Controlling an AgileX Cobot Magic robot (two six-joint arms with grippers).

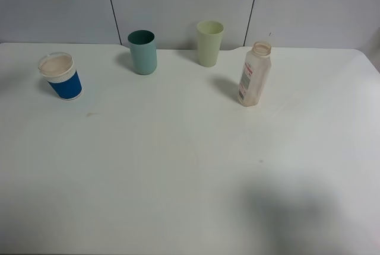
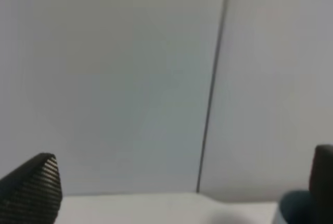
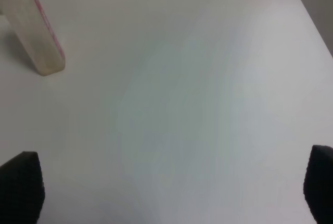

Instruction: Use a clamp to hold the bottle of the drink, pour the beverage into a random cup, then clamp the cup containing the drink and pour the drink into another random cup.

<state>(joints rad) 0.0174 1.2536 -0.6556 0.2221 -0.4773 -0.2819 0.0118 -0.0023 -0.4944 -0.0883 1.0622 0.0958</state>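
Four vessels were seen upright on the white counter [image 1: 178,166], well apart from one another. The blue cup [image 1: 61,77], with its white band and clear rim, was placed at the far left; a pale tan surface was seen at its mouth. The dark teal tumbler [image 1: 143,52] was set farther back, right of it, and the pale yellow-green tumbler [image 1: 209,42] farther right again, near the wall. The bottle [image 1: 255,74], uncapped and looking nearly empty, was stood right of centre.

The left pincer [image 2: 182,187] was held released, nothing between its fingers, with a dark teal shape just beside one finger. The right pincer [image 3: 171,190] was likewise spread wide above bare counter, the bottle well apart from it.
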